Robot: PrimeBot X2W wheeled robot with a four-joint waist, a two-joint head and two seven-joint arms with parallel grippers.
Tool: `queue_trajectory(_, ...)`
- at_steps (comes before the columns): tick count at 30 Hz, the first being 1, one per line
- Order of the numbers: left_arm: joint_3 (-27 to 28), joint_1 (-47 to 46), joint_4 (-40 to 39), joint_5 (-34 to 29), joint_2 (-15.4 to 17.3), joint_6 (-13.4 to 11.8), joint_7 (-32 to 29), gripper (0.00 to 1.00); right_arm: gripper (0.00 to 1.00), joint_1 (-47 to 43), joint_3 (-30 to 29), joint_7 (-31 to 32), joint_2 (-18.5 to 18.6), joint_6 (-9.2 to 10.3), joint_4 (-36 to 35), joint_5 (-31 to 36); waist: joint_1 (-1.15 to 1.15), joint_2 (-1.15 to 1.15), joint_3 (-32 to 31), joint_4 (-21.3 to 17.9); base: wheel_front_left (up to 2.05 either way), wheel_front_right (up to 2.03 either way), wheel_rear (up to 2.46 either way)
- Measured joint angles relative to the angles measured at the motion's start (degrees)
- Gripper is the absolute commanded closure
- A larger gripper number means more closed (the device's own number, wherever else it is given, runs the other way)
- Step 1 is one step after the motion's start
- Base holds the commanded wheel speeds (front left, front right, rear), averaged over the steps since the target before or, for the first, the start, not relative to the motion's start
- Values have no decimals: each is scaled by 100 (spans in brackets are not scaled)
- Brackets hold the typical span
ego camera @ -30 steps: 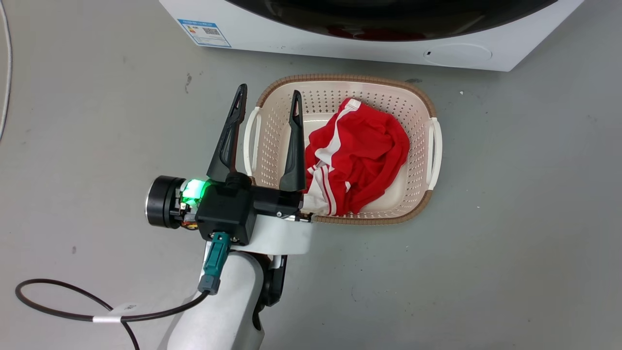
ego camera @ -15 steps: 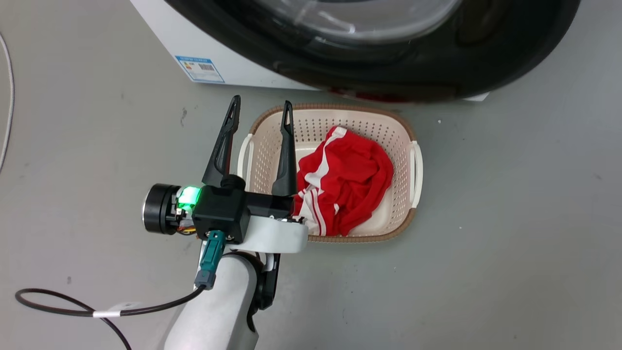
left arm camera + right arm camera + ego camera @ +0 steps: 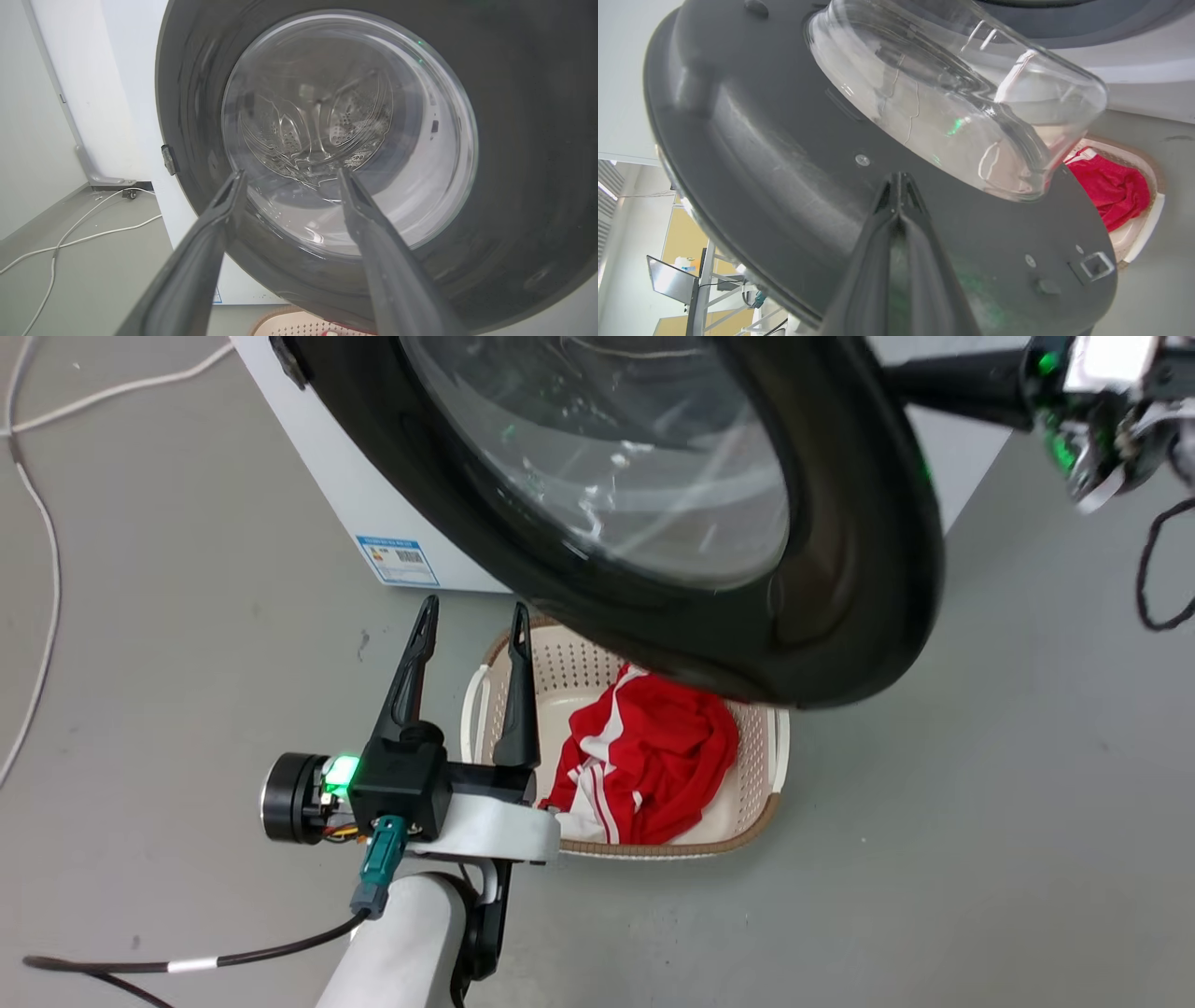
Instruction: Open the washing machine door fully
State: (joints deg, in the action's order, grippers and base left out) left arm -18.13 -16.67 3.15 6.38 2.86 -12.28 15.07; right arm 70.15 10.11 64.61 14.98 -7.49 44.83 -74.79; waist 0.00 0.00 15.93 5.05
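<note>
Right wrist view: the right end effector (image 3: pixel 899 182), fingers pressed together, is nearest, tip at the inner face of the washing machine door (image 3: pixel 784 177), half-swung off the left edge of the washing machine (image 3: pixel 327 504); the left end effector (image 3: pixel 474 609) is spread, out of view.

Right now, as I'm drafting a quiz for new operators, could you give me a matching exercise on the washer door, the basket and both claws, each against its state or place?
Things
1. washing machine door
2. laundry basket
3. left claw
4. right claw

States or places
A. fingers shut together, tips at the door's dark inner face
B. swung out from the white washing machine
C. fingers spread, holding nothing
D. on the floor, holding a red garment

Pairs: 1-B, 2-D, 3-C, 4-A
</note>
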Motion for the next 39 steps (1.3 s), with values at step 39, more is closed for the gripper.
queue_trajectory(39, 455, 738, 272, 145, 1, 308, 0, 0, 100, -3190, -658, -1013, -1204, 0, -2729, -1084, -1, 0, -1086, -46, 0, 0, 0)
